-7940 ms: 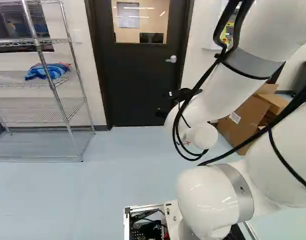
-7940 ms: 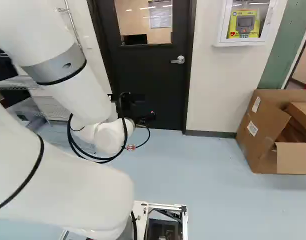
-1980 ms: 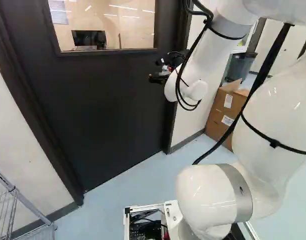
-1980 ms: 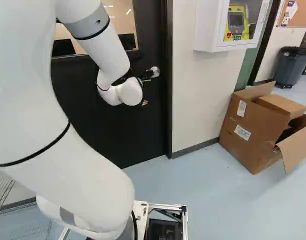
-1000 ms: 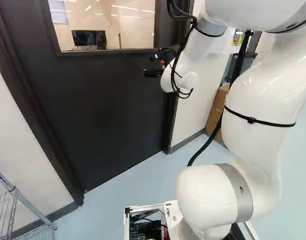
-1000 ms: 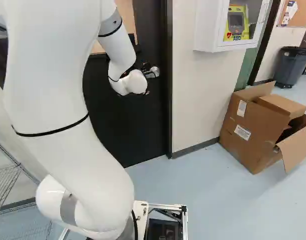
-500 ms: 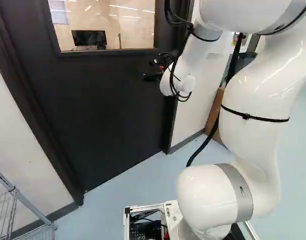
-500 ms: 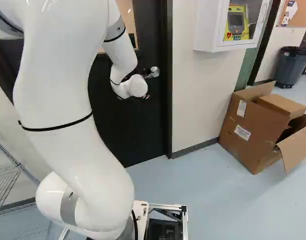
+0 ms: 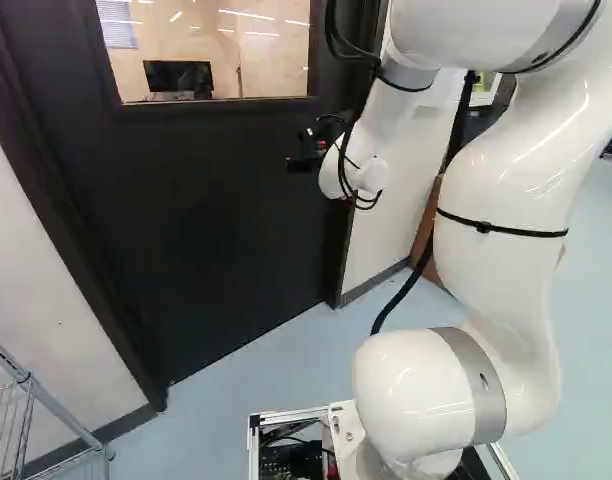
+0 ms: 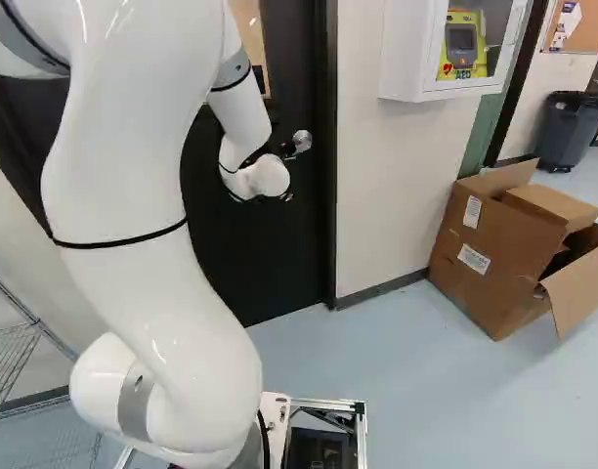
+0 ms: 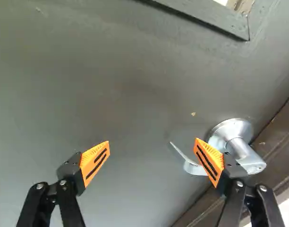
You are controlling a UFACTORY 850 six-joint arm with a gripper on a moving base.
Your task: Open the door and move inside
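Two orange-padded fingers (image 11: 90,156) standing apart, gripper (image 9: 298,163) hovering at black door (image 9: 206,220), near its right edge. Silver lever handle (image 11: 243,151) sitting on door's right side (one finger overlapping it in wrist view, contact unclear). Brown box (image 10: 494,293) resting right, grey bin (image 10: 571,132) standing far right.

A white wall cabinet (image 10: 405,61) holds a yellow device (image 10: 461,51); an open cardboard box (image 10: 494,256) and grey bin (image 10: 567,132) stand lower.

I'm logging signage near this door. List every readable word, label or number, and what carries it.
"AED": on the yellow device in the white wall cabinet.
Two white labels on the cardboard box: too small to read.
Papers on the corkboard: too small to read.
Door: no readable text.
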